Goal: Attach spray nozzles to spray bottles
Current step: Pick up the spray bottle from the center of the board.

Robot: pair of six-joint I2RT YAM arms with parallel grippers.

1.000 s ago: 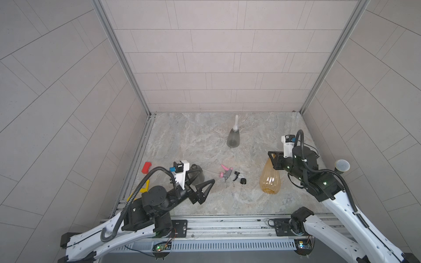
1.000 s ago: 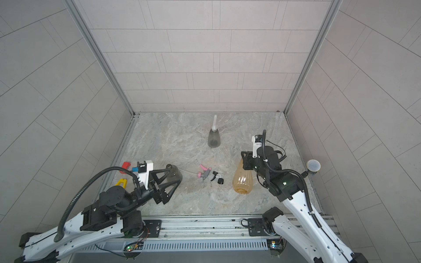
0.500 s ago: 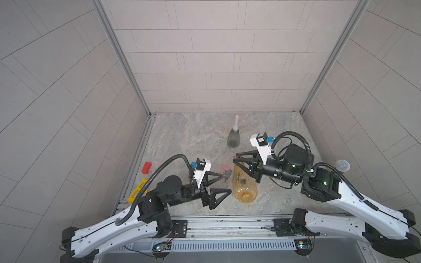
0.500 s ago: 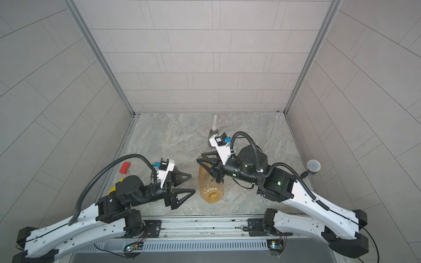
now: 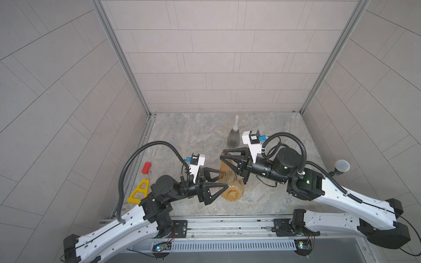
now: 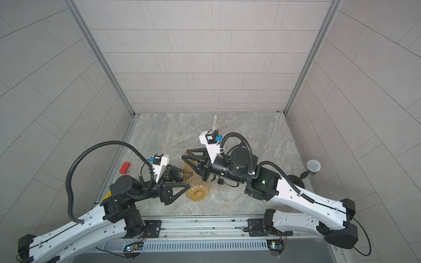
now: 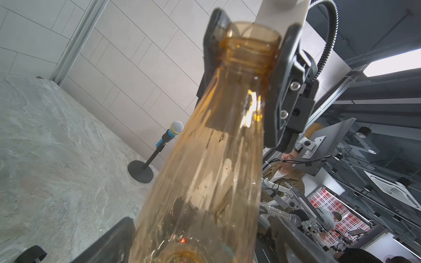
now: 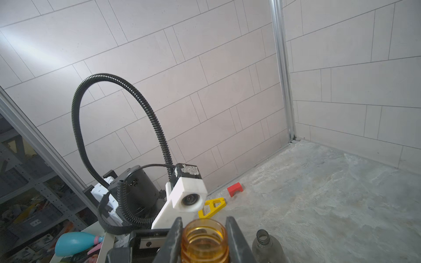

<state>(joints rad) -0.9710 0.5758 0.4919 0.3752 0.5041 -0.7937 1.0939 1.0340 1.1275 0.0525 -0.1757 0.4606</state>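
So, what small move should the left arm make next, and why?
Probably close the left gripper around the amber bottle: those open jaws flank its lower body, while the right gripper pinches only the threaded neck, so the tilted bottle needs a steadier hold.

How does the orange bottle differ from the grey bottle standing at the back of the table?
The orange bottle is amber; the grey bottle is smoky. The orange bottle is tilted, its neck clamped in the right gripper; the grey bottle stands upright on the table, untouched. The orange bottle's neck is bare; the grey bottle's carries a white top. Both are translucent cones.
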